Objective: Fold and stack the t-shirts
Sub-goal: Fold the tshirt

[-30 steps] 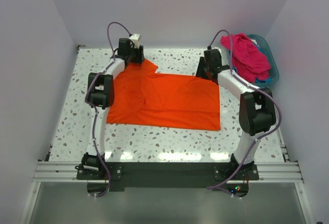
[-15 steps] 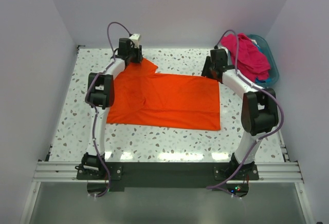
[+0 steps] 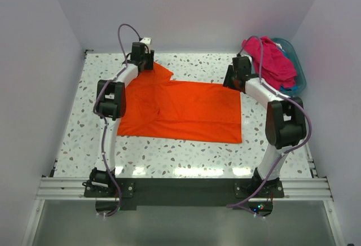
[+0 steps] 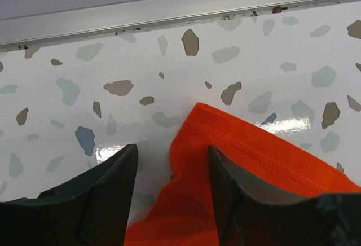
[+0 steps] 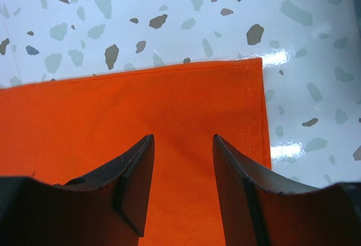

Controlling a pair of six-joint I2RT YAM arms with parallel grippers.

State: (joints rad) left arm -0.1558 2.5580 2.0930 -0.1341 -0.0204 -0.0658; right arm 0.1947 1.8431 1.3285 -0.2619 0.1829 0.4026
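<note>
Orange shirt (image 3: pixel 186 110) flat mid-frame; left end effector (image 4: pixel 172 151) and right end effector (image 5: pixel 183 140), both open, poised over its upper corners, likely to begin folding.

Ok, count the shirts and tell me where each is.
2. The orange shirt lies flat on the table; the pink shirt is heaped in the basket, far right. Others may be hidden beneath it.

2 t-shirts: 1 orange t-shirt (image 3: pixel 186 110) under both claws, 1 magenta t-shirt (image 3: pixel 274 61) right of right gripper (image 5: pixel 183 137); 1 teal basket (image 3: pixel 302 78) beside it; 2 grippers counting left gripper (image 4: pixel 172 150); 1 table (image 3: pixel 186 156)
</note>
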